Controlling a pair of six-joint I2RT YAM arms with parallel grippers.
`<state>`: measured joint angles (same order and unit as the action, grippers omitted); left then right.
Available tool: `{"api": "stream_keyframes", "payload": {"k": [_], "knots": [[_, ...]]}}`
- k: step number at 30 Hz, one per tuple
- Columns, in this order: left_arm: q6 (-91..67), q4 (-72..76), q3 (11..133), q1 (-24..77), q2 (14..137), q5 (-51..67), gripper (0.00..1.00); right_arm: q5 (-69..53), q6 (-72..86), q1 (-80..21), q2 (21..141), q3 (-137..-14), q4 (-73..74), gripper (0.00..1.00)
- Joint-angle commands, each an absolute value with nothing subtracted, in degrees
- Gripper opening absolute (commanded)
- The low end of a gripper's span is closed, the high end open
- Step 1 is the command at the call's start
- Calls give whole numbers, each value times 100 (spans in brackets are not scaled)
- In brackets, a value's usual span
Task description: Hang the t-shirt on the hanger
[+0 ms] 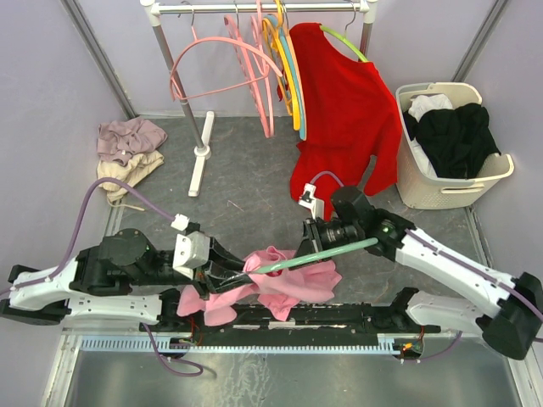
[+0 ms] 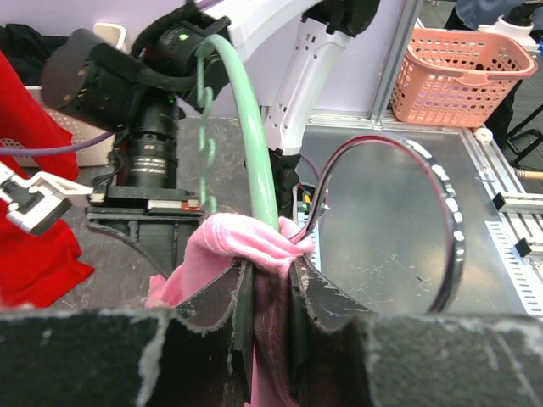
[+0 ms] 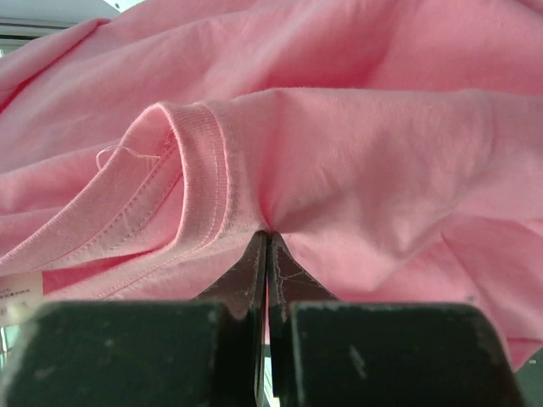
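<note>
The pink t-shirt point(image 1: 299, 285) hangs bunched between my two grippers at the near edge of the table. The mint-green hanger point(image 1: 333, 249) runs slantwise over it, from my left gripper towards my right wrist. My left gripper point(image 1: 237, 273) is shut on a fold of the t-shirt point(image 2: 237, 237), and the hanger's arm point(image 2: 254, 144) runs down into that fold between the jaws point(image 2: 270, 271). My right gripper point(image 1: 316, 248) is shut on the t-shirt point(image 3: 339, 127) just beside its ribbed collar point(image 3: 204, 186), with the jaws point(image 3: 269, 233) pressed together. The hanger's hook is hidden.
A clothes rack point(image 1: 202, 127) at the back holds pink hangers point(image 1: 254, 76) and a red shirt point(image 1: 348, 119) on a lime-green hanger. A cream laundry basket point(image 1: 424, 186) of dark clothes stands at the back right. A pile of beige clothes point(image 1: 127, 153) lies at the back left.
</note>
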<state>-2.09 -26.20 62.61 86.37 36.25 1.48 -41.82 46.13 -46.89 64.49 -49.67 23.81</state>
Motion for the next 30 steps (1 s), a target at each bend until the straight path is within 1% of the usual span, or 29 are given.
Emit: {"api": "stream_keyframes", "payload": {"k": [1, 5, 9, 16, 30], "knots": [[-447, -1878, 6293, 8619, 3780, -15, 3, -3772, 4782, -4788, 5644, -4710, 2491, 1], [-473, -1961, 6294, 8614, 3737, -5, 3, -3686, 5113, -4747, 4963, -4352, 2449, 1], [-491, -2042, 6310, 8613, 3785, 14, 3, -3785, 5698, -4737, 4330, -3934, 1722, 1], [-495, -2099, 6379, 8614, 3854, 46, 3, -3844, 5943, -4737, 3818, -3591, 1538, 1], [-421, -2244, 6503, 8618, 3916, -121, 3, -4078, 6542, -4751, 2512, -2409, 1432, 1]]}}
